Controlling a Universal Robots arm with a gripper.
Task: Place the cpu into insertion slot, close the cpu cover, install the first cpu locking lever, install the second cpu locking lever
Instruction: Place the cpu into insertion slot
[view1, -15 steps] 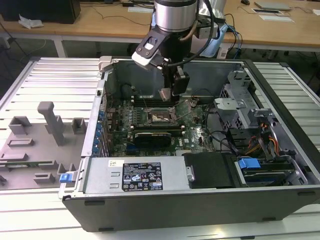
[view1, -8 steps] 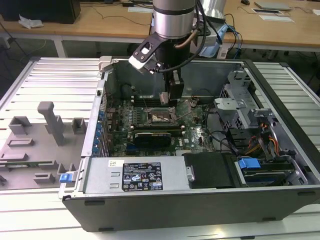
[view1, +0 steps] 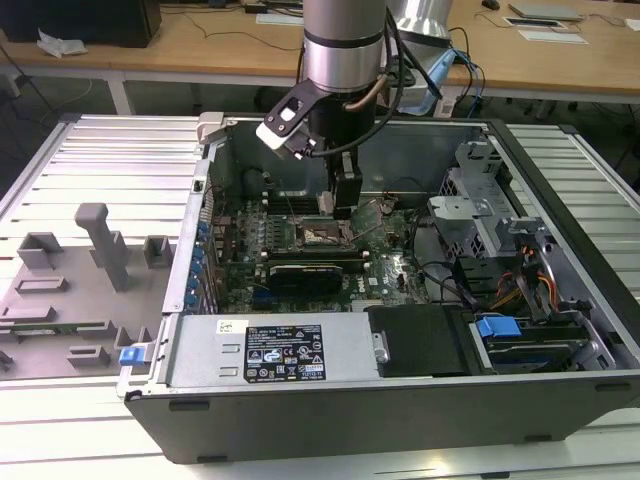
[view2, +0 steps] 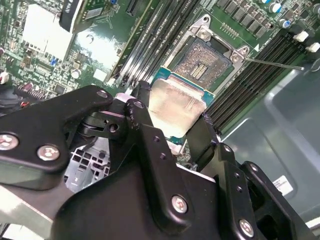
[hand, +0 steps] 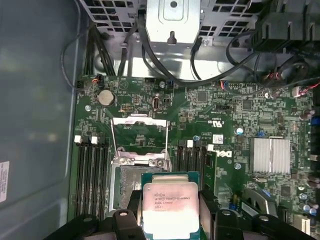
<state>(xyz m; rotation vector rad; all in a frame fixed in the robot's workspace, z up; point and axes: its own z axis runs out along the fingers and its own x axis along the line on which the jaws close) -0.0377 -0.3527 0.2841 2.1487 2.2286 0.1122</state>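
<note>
My gripper (hand: 170, 206) is shut on the cpu (hand: 170, 206), a flat square chip with a silver-grey top on a green edge, gripped at two opposite sides. I hold it a little above the motherboard, partly over the insertion slot (hand: 125, 187), whose dark centre and silver rim show beside it. The cpu cover (hand: 139, 131), a thin silver frame with a square window, stands swung open off the right side of the socket in the exterior view. In the second wrist view the cpu (view2: 175, 107) hangs short of the open slot (view2: 202, 62), and a thin locking lever (view2: 275, 64) sticks out sideways. The exterior view shows the gripper (view1: 338, 205) just above the slot (view1: 320, 236).
The open computer case wall (view1: 420, 150) surrounds the board. Black memory slots (hand: 92, 170) flank the socket. A long black card (view1: 310, 270) lies in front of it. A drive cage (view1: 480, 215) and cables fill the exterior view's right. A grey fixture tray (view1: 80, 290) lies left.
</note>
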